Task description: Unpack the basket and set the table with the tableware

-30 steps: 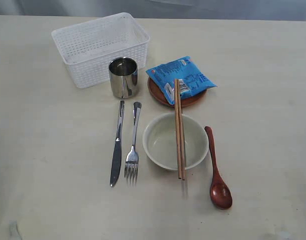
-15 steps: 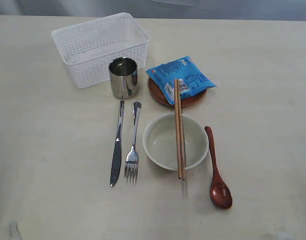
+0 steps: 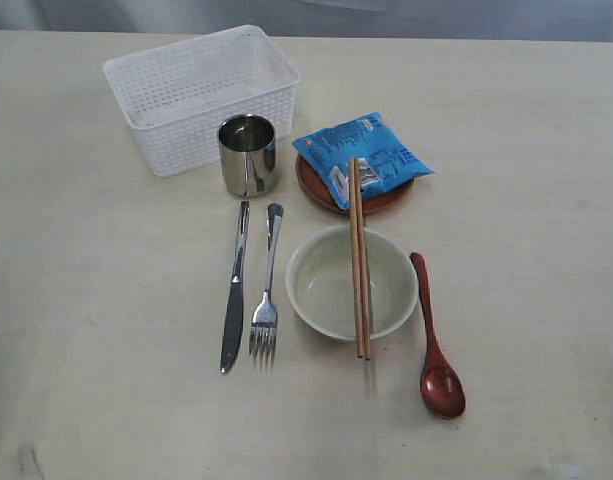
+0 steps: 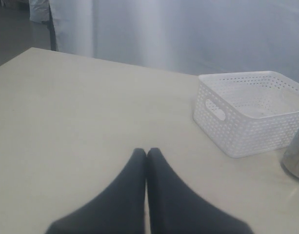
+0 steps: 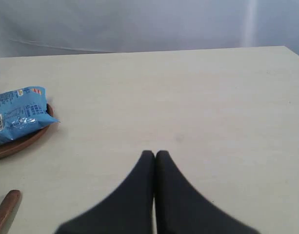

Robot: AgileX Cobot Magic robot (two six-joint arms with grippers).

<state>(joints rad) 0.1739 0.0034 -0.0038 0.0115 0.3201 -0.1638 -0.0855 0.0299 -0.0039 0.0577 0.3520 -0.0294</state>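
The white basket stands empty at the back left of the table; it also shows in the left wrist view. In front of it is the steel cup. Knife and fork lie side by side, left of the cream bowl. Two chopsticks rest across the bowl and the reddish-brown plate. The dark red spoon lies right of the bowl. My left gripper and right gripper are shut and hold nothing, both over bare tabletop; neither appears in the exterior view.
A blue snack packet lies on the plate, also seen in the right wrist view. Grey curtain hangs behind the table's far edge.
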